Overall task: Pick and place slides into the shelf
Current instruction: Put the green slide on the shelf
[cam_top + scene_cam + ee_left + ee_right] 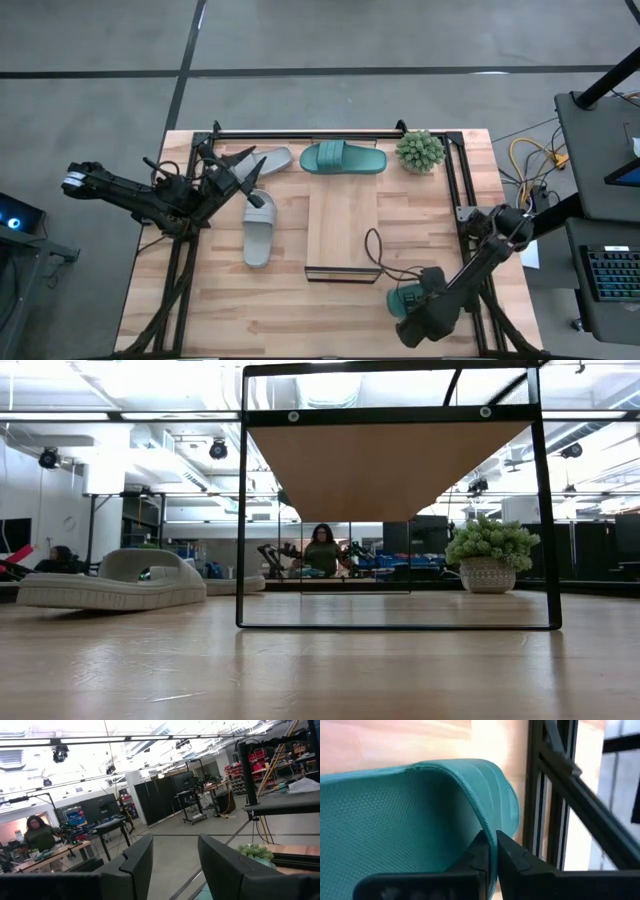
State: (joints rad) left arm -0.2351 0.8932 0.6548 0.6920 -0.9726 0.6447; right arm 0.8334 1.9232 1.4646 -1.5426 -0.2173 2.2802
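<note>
- At the near right corner of the table (300, 320), the right gripper (492, 852) is closed tight on the strap edge of a teal slide (408, 297); only a thin lip of rubber is pinched.
- On the far left, the left gripper (238, 172) is held partly open and empty above a grey slide (262, 163), between the table's edge and the shelf.
- Shelf (342, 230): set mid-table, a teal slide on its plank.
- Second grey slide (259, 229): laid just left of the shelf.
- Second teal slide (343, 158): laid across the shelf's far end, beside a potted plant (420, 150).
- Risk, judged: the flexible strap could be pulled from so narrow a pinch on lifting.
- Risk, judged: the dangling sole could be swung into the dark frame rail (466, 210) or the shelf's edge.
</note>
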